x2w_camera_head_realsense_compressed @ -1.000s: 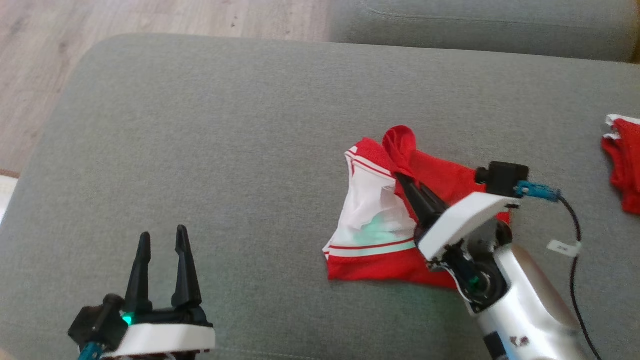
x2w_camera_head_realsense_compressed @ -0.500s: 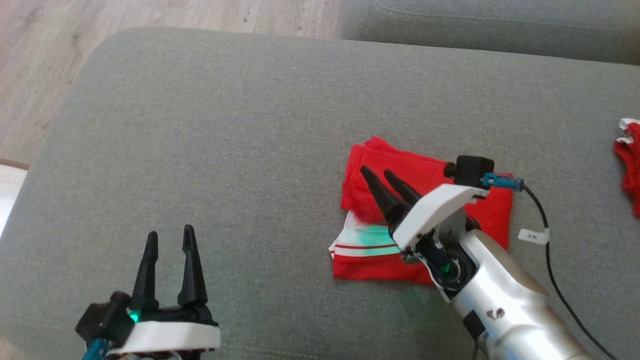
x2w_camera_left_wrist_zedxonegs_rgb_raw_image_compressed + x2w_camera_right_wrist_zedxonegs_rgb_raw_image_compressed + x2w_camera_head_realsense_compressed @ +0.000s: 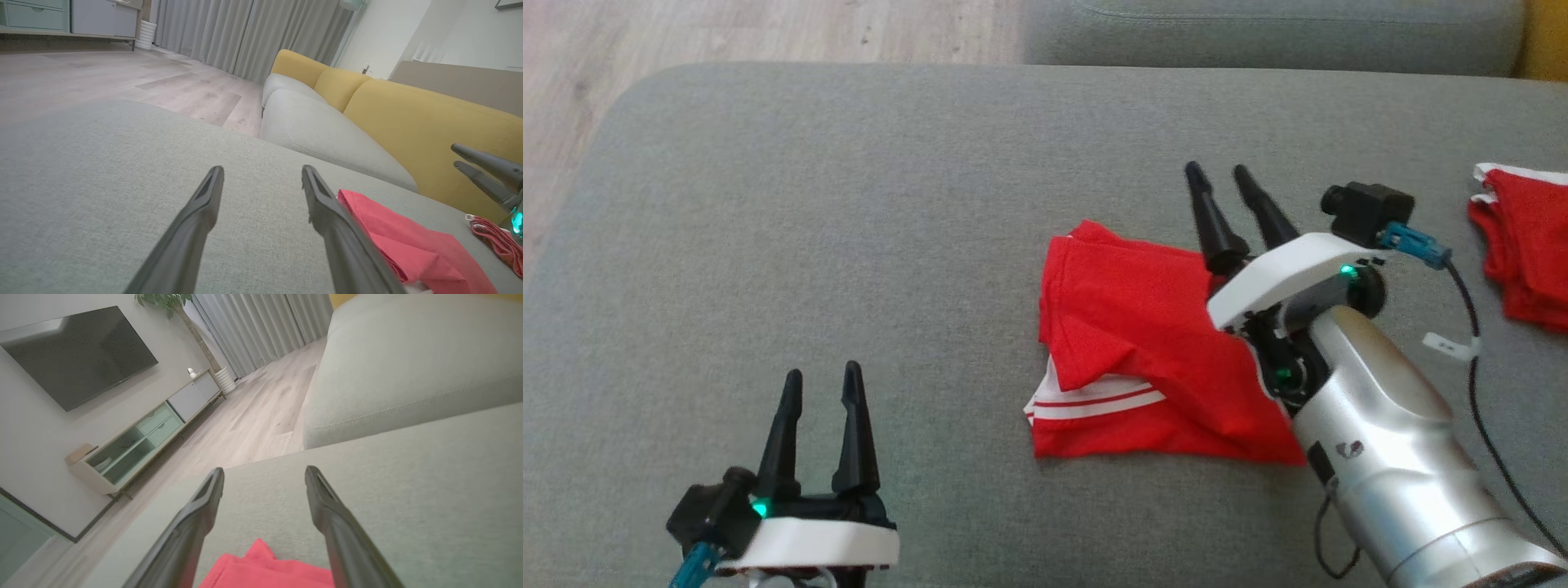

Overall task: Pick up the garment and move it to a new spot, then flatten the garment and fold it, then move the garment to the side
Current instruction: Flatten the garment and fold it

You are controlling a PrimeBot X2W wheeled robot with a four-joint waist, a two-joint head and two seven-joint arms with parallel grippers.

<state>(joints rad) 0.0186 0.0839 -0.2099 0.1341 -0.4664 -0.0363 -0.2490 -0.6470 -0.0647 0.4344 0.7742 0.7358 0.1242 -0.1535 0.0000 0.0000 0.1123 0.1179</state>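
Both the left claw (image 3: 823, 371) and right claw (image 3: 1218, 169) stand spread, empty; judge the folded garment (image 3: 1143, 327) light and limp, so pinch all layers at its near edge.

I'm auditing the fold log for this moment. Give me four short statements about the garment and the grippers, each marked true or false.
1. The left gripper is open, apart from the garment. True.
2. The right gripper grips the garment. False: it is open and empty, reaching past the garment's far edge.
3. A second red garment lies toward the cushion's right. True.
4. The garment hangs off the cushion's edge. False: it lies wholly on the cushion.
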